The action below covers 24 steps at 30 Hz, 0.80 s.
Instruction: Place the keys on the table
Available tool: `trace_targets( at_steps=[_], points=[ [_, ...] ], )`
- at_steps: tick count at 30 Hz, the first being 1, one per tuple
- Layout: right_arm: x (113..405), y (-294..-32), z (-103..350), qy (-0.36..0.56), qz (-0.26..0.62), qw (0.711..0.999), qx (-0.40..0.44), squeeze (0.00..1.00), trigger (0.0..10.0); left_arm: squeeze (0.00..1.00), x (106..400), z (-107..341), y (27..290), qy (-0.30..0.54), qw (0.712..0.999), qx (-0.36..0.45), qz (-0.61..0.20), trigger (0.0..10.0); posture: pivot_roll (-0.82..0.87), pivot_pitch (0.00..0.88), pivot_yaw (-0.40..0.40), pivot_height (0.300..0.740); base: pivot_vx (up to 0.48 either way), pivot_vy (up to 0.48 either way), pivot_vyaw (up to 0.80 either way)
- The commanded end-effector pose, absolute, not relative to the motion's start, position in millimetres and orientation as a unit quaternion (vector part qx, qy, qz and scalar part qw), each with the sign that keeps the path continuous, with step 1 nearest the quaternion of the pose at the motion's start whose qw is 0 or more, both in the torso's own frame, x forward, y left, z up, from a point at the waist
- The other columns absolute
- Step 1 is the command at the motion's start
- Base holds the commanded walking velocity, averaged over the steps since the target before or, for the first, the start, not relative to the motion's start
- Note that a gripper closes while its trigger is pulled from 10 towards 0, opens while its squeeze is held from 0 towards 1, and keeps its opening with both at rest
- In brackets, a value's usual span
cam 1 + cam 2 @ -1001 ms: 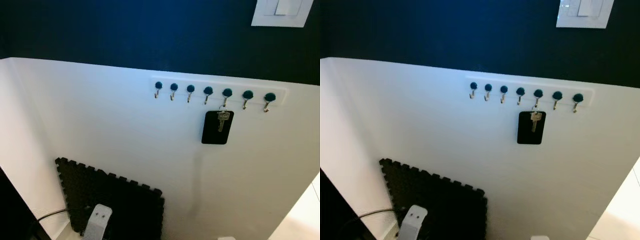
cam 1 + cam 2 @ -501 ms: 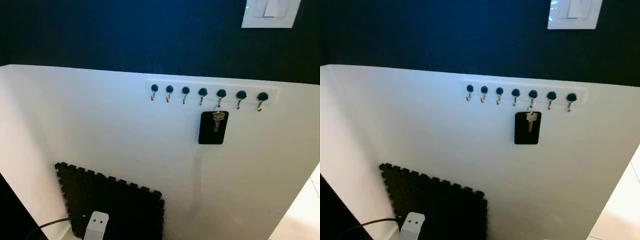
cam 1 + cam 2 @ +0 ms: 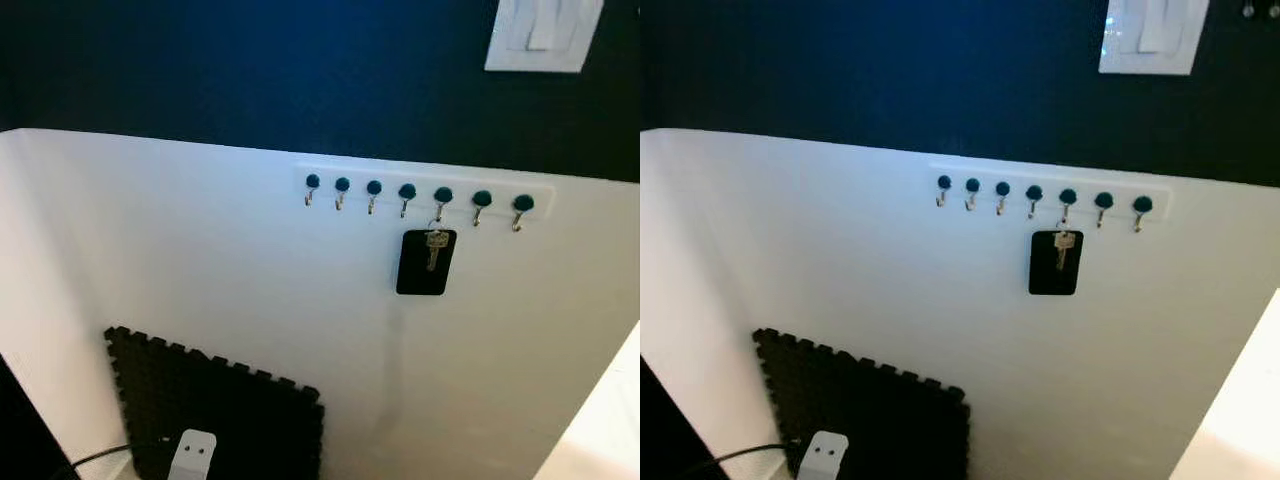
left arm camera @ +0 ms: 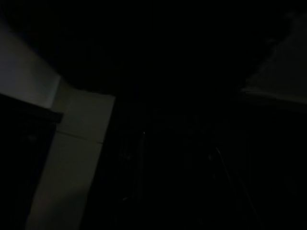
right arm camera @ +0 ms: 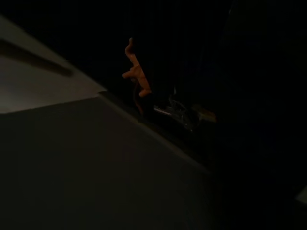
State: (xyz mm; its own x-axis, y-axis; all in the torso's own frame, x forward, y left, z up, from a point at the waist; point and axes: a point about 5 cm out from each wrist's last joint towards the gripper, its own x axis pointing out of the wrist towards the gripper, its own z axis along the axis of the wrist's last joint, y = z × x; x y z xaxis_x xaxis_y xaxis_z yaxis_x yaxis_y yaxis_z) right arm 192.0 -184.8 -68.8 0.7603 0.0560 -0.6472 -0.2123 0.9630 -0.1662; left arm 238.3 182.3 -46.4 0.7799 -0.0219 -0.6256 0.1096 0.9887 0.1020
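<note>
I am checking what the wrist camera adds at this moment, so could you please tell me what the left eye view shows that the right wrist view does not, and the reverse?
The left eye view shows a white rail of seven hooks on the wall, a silver key with a black tag hanging from the fifth hook, a light switch above, and a black foam mat below. The right wrist view is very dark; it shows a small orange shape and something metallic beside a pale surface. Nothing identifiable is shared.
</note>
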Motion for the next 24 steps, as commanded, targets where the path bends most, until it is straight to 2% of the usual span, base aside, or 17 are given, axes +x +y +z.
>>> trace_targets(
  at_steps=[1,8,14,18,24],
  points=[
    [193,-189,-68,0.337,0.082,0.929,-0.127,0.0,10.0,0.0,231,-51,182,0.332,0.941,0.066,-0.024,10.0,-0.02,0.022,-0.053,0.74,0.0,0.0,0.0],
    [191,-195,-68,0.341,0.074,0.928,-0.129,0.0,10.0,0.0,225,-53,185,0.329,0.941,0.074,-0.023,10.0,0.01,0.028,-0.061,0.74,0.0,0.0,0.0],
    [182,-208,-71,0.346,-0.032,0.936,-0.062,0.0,10.0,0.0,223,-54,189,0.332,0.938,0.089,-0.04,10.0,0.03,0.046,-0.028,0.74,0.0,0.0,0.0],
    [175,-211,-72,0.339,-0.048,0.937,-0.067,0.0,10.0,0.0,223,-54,192,0.331,0.943,0.041,-0.01,10.0,0.03,0.041,-0.019,0.74,0.0,0.0,0.0],
    [174,-210,-72,0.334,-0.064,0.939,-0.059,0.0,10.0,0.0,213,-59,202,0.352,0.935,0.034,0.023,10.0,0.02,0.045,0.009,0.74,0.0,0.0,0.0]
  ],
)
